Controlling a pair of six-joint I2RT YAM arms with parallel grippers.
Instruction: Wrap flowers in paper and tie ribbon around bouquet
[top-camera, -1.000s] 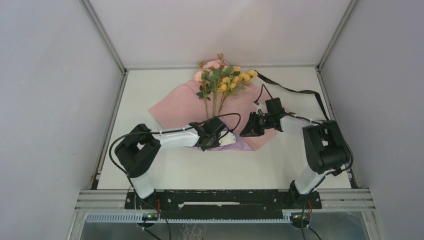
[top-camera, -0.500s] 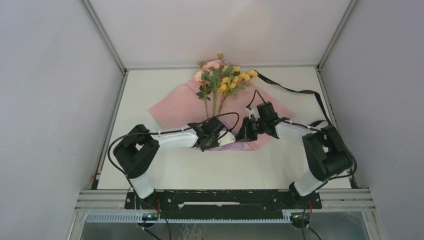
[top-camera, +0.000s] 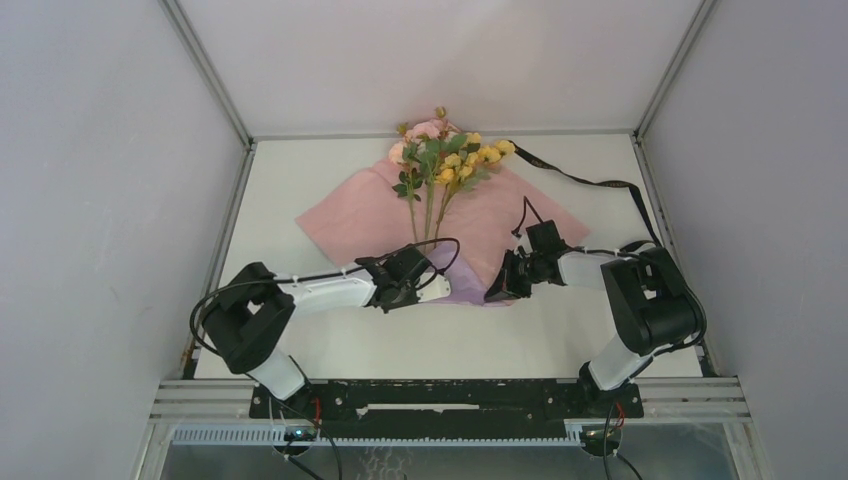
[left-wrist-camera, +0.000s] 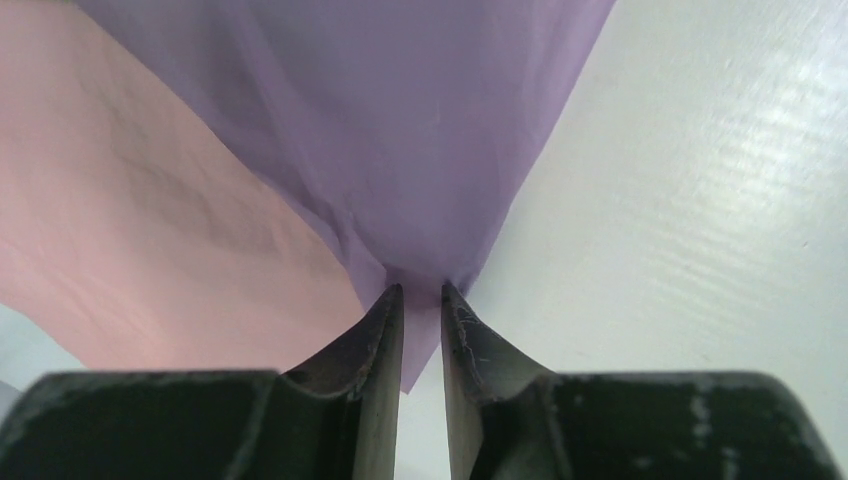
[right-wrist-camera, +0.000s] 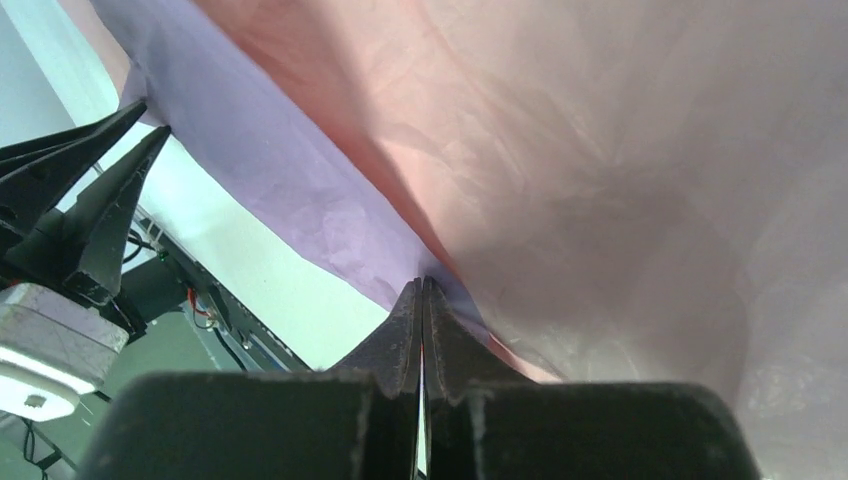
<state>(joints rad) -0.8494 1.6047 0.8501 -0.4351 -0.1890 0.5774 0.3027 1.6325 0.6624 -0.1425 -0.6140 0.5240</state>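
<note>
Paper (top-camera: 350, 215): left jaws part open at lilac corner | right jaws clamped on edge | ribbon (top-camera: 585, 181) end hidden

- I read the paper (top-camera: 360, 215) as plain pale pink on its upper face and lilac-purple at the near corner.
- The flowers (top-camera: 445, 155): pink and yellow blossoms, green leaves and stems.
- The ribbon (top-camera: 590, 183): near black.
- Table (top-camera: 300, 170): plain white.
</note>
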